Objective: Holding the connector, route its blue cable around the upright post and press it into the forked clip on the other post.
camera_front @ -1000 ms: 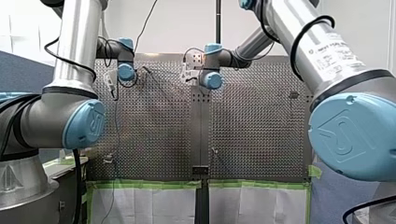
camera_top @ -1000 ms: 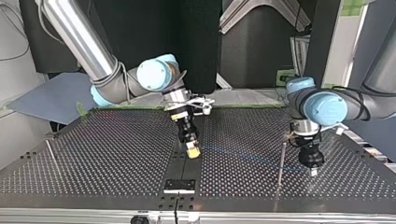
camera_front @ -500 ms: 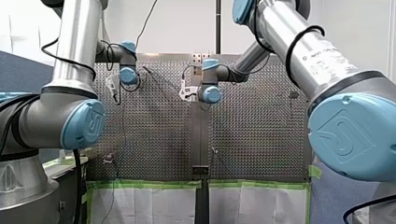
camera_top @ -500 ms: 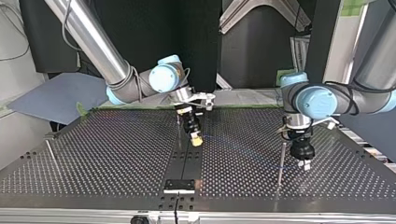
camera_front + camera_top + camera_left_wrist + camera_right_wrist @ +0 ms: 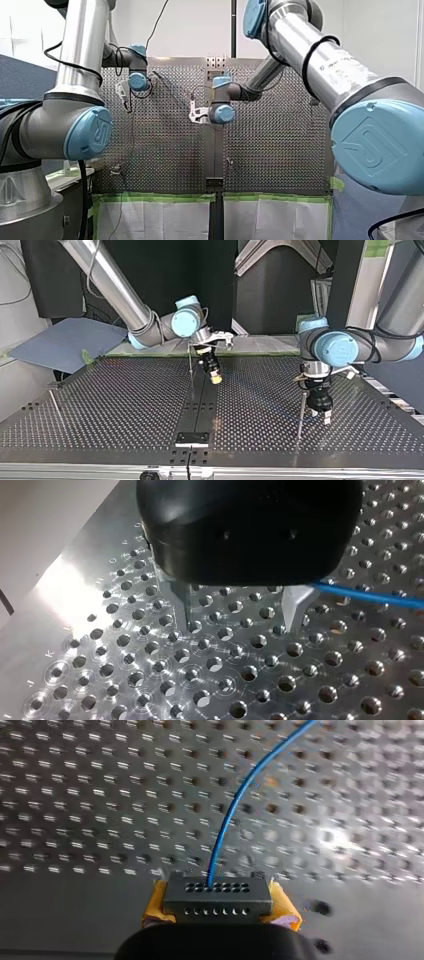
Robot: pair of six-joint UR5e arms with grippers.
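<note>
Connector pinched by right gripper (only wrist view shows it); left gripper gapes

table: perforated metal, brushed, bright glare
connector: matt black plastic
blue cable: smooth, slight sheen
left gripper: glossy black housing, bare metal fingers

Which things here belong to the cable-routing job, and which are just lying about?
Job: connector, blue cable, right end effector holding it, left end effector, middle post, post at top view's right.
Lying about: blue sheet, green tape, white paper.
</note>
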